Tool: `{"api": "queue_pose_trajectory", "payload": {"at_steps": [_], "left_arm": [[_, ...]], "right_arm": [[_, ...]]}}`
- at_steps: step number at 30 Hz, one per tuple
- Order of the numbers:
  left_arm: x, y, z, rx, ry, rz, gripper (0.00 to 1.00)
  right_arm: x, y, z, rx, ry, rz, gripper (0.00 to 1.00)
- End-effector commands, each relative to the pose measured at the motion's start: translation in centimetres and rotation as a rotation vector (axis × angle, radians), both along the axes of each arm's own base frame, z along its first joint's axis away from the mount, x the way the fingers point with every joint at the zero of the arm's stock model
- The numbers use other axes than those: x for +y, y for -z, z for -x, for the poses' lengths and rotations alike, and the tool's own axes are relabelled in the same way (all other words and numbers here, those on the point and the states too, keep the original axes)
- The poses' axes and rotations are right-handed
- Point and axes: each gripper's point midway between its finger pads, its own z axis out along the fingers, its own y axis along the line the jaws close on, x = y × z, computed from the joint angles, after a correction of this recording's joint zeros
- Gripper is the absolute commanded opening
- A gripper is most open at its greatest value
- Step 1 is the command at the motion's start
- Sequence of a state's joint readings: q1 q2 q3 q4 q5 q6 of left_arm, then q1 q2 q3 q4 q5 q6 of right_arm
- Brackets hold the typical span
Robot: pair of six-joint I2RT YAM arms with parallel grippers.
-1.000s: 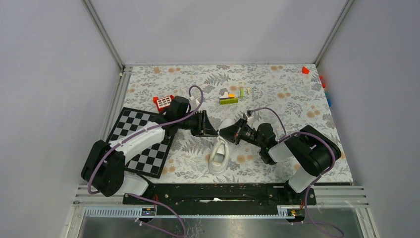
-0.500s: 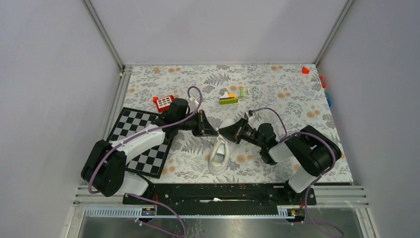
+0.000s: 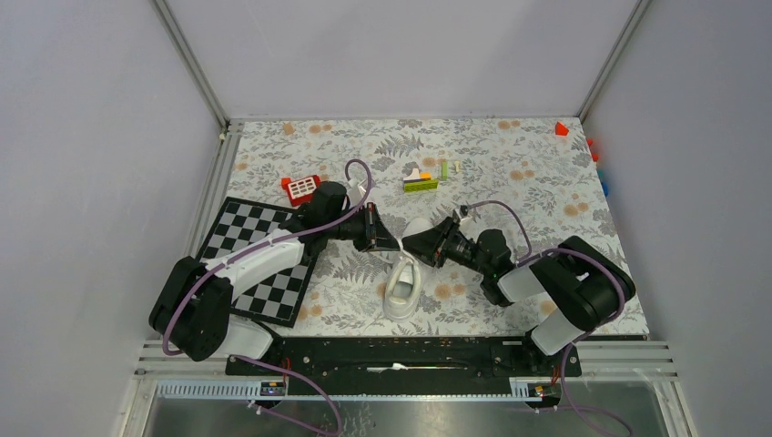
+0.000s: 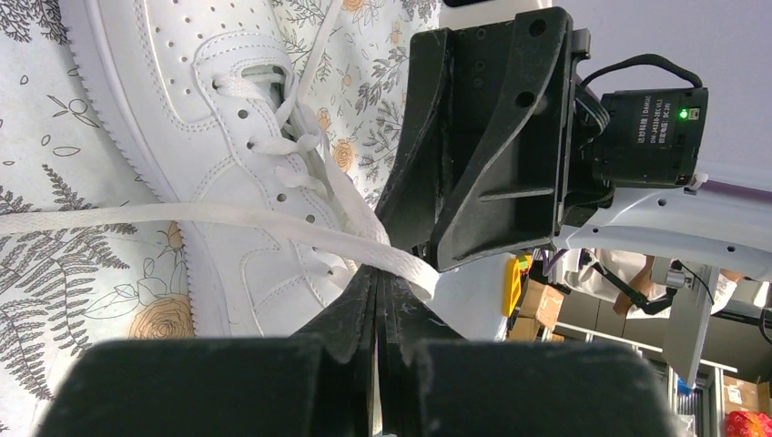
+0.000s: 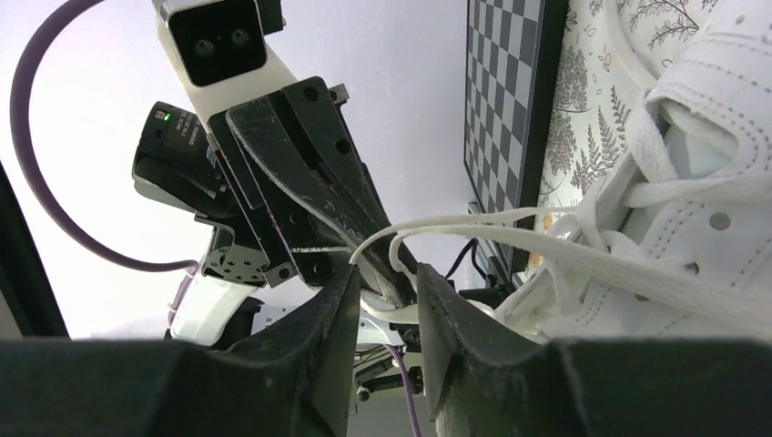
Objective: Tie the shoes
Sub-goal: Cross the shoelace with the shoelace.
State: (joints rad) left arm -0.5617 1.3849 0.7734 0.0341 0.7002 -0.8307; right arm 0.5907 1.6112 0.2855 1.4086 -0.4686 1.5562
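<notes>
Sneaker (image 3: pixel 401 288) lies low centre of the overhead view on the floral worktop (image 3: pixel 510 164), just past the arm bases, open collar toward the bottom of the frame. Both arms lean in and meet just above it.

Left claw (image 4: pixel 376 278): jaws fully together, pinching one flat lace (image 4: pixel 182 217). The lace runs taut from the left edge of the left wrist view, across the eyelets, into the pinch, and a short tail pokes out beyond it. Judged reason for the tension: it keeps the strand lifted off the tongue so the other claw can work around it.

Right claw (image 5: pixel 385 273): jaws parted by a modest gap, tips nearly against the left claw's. A thin loop of lace curves past the gap; nothing looks pinched, and contact cannot be confirmed.

No knot or bow visible; tying judged to be at an early stage.

Obstructions: the two claws crowd each other, leaving little room to pass a strand.

Chessboard (image 3: pixel 238 226) sits at centre left under the left arm. Further up: red toy (image 3: pixel 299 188), coloured blocks (image 3: pixel 421 181), and a red block (image 3: pixel 561 128) at the upper right corner. All well apart from the sneaker.
</notes>
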Motion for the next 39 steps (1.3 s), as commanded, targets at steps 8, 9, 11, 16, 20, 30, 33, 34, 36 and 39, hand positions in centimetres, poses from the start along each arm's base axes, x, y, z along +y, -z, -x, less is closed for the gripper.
{"api": "queue_pose_trajectory", "payload": {"at_steps": [8, 9, 11, 16, 20, 30, 33, 34, 36, 39], "left_arm": [[-0.3, -2.4, -0.9, -0.110, 0.005, 0.059, 0.00], [-0.3, -2.3, -0.9, -0.110, 0.006, 0.058, 0.00], [-0.4, -2.2, -0.8, -0.107, 0.010, 0.060, 0.00], [-0.4, -2.3, -0.7, -0.108, 0.019, 0.065, 0.00], [-0.4, -2.2, -0.6, -0.104, 0.028, 0.063, 0.00], [-0.3, -2.0, -0.2, -0.096, 0.041, 0.060, 0.00], [-0.4, -2.0, -0.2, -0.096, 0.043, 0.062, 0.00], [-0.4, -2.0, -0.2, -0.097, 0.045, 0.062, 0.00], [-0.4, -2.0, -0.2, -0.097, 0.047, 0.062, 0.00], [-0.3, -1.9, -0.1, -0.095, 0.053, 0.058, 0.00]], "right_arm": [[-0.9, 0.0, 0.9, -0.087, -0.006, 0.222, 0.48], [-1.0, 0.0, 0.9, -0.096, -0.006, 0.261, 0.48], [-1.4, 0.1, 0.8, -0.112, -0.008, 0.348, 0.49], [-2.3, -0.3, 0.7, -0.180, -0.049, 0.539, 0.50], [-2.3, -1.2, 0.3, -0.223, -0.097, 0.650, 0.52], [-0.1, -1.8, 1.2, -0.288, -0.226, 0.753, 0.44], [0.3, -1.7, 1.4, -0.293, -0.246, 0.763, 0.43], [0.4, -1.7, 1.3, -0.293, -0.245, 0.760, 0.43], [0.4, -1.6, 1.2, -0.290, -0.236, 0.759, 0.39], [0.3, -1.8, 0.7, -0.290, -0.205, 0.766, 0.29]]}}
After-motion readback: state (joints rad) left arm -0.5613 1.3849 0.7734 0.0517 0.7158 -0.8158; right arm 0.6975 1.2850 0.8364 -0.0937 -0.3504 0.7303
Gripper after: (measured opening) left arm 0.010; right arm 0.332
